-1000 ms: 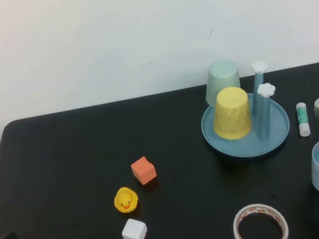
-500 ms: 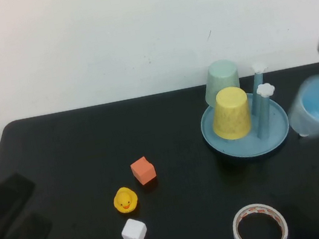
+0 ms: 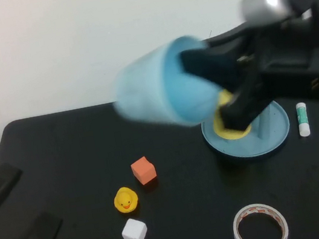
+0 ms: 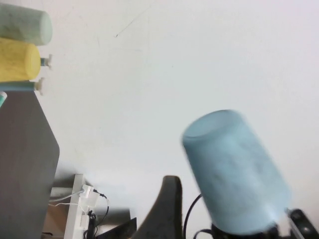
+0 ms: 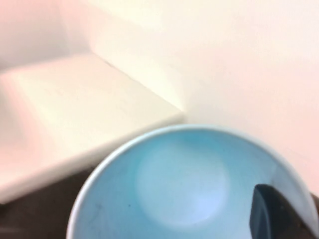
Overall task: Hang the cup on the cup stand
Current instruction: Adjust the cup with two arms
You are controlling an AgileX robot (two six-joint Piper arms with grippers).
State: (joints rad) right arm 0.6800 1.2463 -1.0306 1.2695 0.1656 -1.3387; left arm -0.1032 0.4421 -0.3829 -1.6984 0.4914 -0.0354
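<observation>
Right gripper (image 3: 228, 92) is raised above the surface (image 3: 60, 148), jaws clamped on the wall of the light blue cup (image 3: 163, 85), which lies tipped sideways in the air, near the cup stand (image 3: 273, 137). Left gripper (image 3: 10, 233) is raised above the surface's near-left corner, jaws apart.

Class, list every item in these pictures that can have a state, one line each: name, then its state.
cup: lifted, tipped sideways, held by right gripper
cup stand: on table, yellow cup inverted on it
left gripper: raised above table's left edge, holding nothing
tape roll: lying flat
glue stick: lying down
</observation>
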